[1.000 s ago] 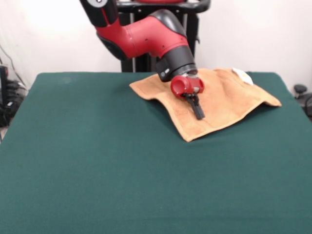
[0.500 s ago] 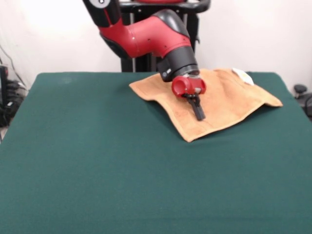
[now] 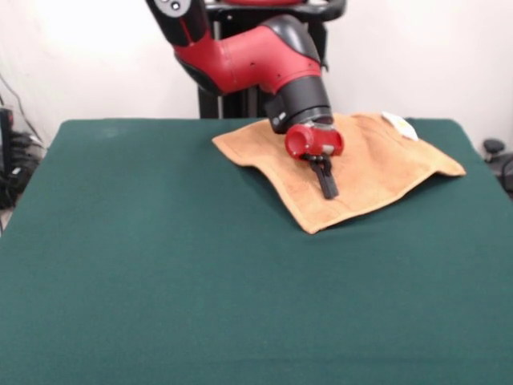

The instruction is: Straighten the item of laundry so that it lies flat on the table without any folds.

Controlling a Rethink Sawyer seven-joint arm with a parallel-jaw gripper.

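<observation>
1. On my screen I see the towel lying on the far right part of the table. It is orange-tan in colour.
2. The towel is spread open, but it is not fully flat. Its middle looks a little raised, and a soft ridge runs along the front left edge.
3. One corner points toward the camera, one reaches to the right edge of the table, and one points left. The far corner is near the back edge of the table.
4. A small white tag sits at the far right edge of the towel.
5. The red and black arm comes down from above, and its gripper is over the middle of the towel.
6. The black fingers look close together, tilted, with the tip down on the cloth. I cannot tell if they are closed or pinching the cloth.
7. The rest of the green table is bare felt.
</observation>
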